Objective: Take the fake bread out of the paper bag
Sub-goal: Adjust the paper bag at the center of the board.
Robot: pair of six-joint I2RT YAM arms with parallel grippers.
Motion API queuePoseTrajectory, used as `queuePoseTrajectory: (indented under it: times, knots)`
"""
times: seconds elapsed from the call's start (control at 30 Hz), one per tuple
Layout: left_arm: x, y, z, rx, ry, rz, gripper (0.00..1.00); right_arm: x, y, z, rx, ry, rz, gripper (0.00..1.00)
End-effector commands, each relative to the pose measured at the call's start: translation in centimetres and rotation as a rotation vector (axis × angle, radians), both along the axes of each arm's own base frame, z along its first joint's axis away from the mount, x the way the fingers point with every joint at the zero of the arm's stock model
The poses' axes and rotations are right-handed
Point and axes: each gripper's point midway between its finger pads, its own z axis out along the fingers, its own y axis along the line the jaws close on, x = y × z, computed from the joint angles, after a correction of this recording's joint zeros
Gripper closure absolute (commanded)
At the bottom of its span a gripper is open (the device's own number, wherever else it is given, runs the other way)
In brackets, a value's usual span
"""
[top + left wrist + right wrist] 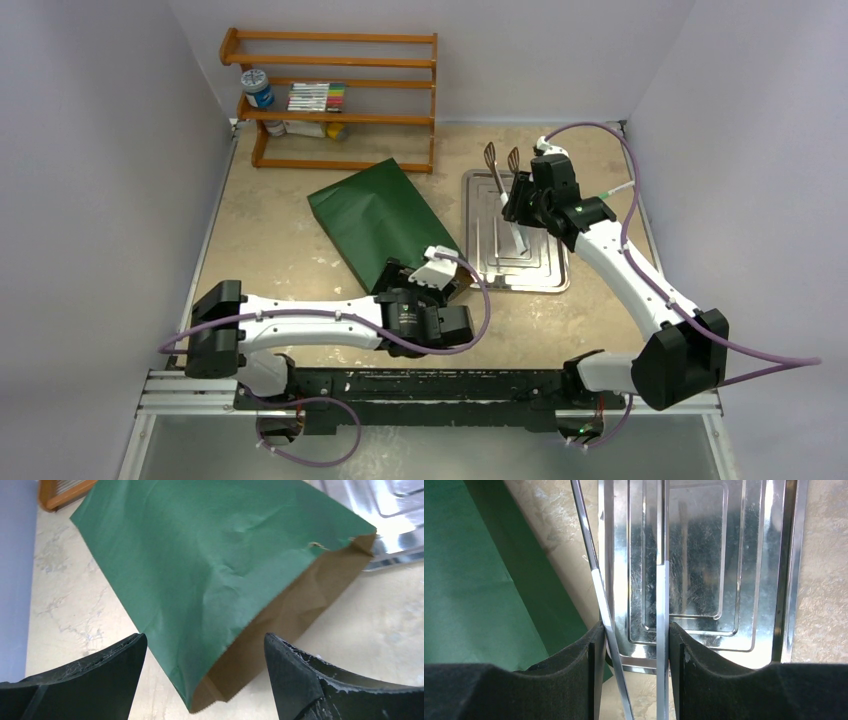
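Green paper, top view: the large dark green paper bag (375, 215) is lying flat on the beige stone-look table (280, 260). It is slanting from near the orange wooden shelf rack (340, 60) down to the left gripper (422, 277), with its mouth at that near end. The left gripper is sitting at the mouth, jaws spread. The right gripper (520, 205) is hanging over the ridged silver metal tray (545, 270), just right of the bag. It is pinching the long metal tongs (497, 175), whose paddle tips are pointing toward the back wall.

Left wrist view: the black fingers (115, 670) are standing wide apart and gripping nothing. The bag's (210, 570) open corner is lying between and beyond them. Brown kraft lining (280, 625) is showing along the mouth. The tray's edge (395, 510) is showing at upper right.

Right wrist view: the right gripper (634, 640) is pressing its pads onto the two tong arms (663, 605), which are running out over the tray (699, 555). The bag (469, 580) is lying just left of the tray.

The fake bread is not showing in any view; the bag's interior is hidden.
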Motion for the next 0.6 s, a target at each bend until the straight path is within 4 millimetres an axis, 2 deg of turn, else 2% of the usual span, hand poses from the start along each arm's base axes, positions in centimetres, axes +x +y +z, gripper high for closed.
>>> queuePoseTrajectory:
  times: [0.0, 0.1, 0.4, 0.57]
  knots:
    - [2.5, 1.2, 0.1, -0.006, -0.09, 0.094, 0.14, 0.4, -0.1, 1.4, 0.021, -0.055, -0.01, 0.59]
    - [4.0, 2.0, -0.4, 0.008, -0.093, 0.134, 0.17, 0.3, 0.0, 1.5, 0.024, -0.055, -0.006, 0.6]
    - [8.0, 4.7, 1.0, -0.048, -0.131, 0.252, 0.35, -0.6, -0.1, 1.3, 0.023, -0.047, 0.013, 0.62]
    - [9.7, 6.2, 1.7, -0.081, -0.132, 0.316, 0.4, -1.1, -0.6, 1.9, 0.003, -0.07, 0.017, 0.65]
